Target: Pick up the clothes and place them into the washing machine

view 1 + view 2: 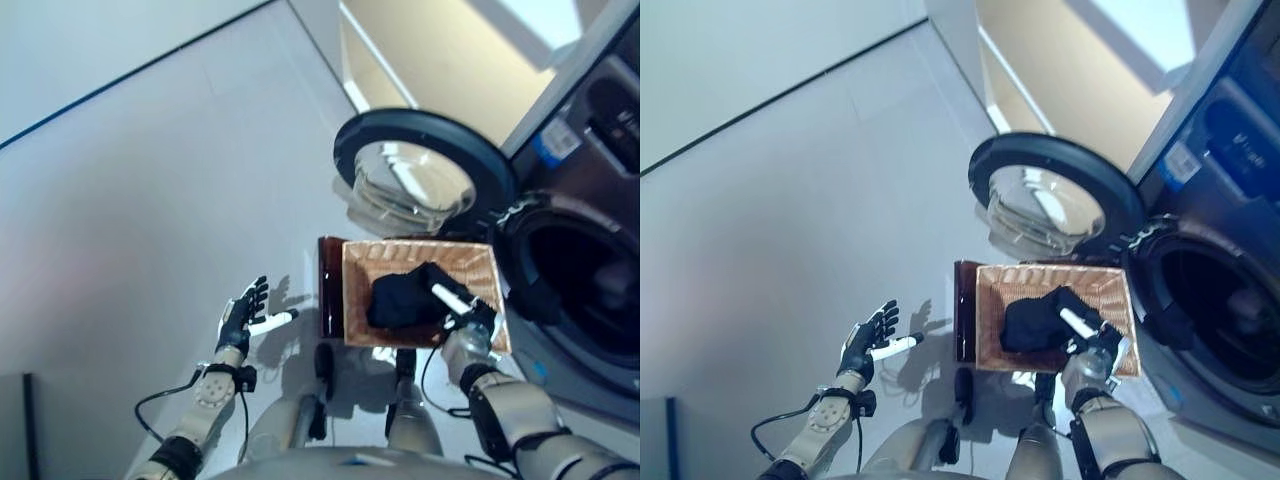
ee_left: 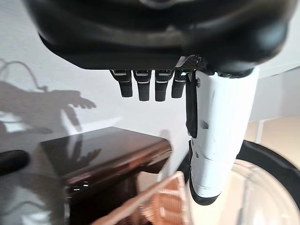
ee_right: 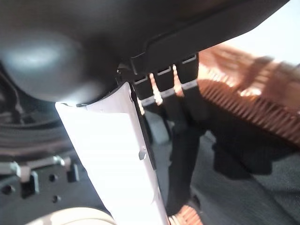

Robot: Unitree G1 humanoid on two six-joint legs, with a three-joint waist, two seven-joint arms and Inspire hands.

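Observation:
A black garment (image 1: 400, 300) lies heaped in a wicker basket (image 1: 420, 247) on a dark brown stand in front of the washing machine. My right hand (image 1: 470, 322) hangs over the basket's near right corner. Its white-covered thumb (image 3: 117, 140) is straight and points at the heap. Its fingers reach straight down against the dark cloth (image 3: 243, 150) without curling round it. My left hand (image 1: 240, 315) hovers over bare floor left of the basket, fingers spread and holding nothing. In its wrist view the thumb (image 2: 220, 136) stands straight.
The washing machine's round glass door (image 1: 420, 170) stands swung open behind the basket. The dark drum opening (image 1: 585, 270) is to the basket's right. The glossy dark brown stand shows along the basket's left side.

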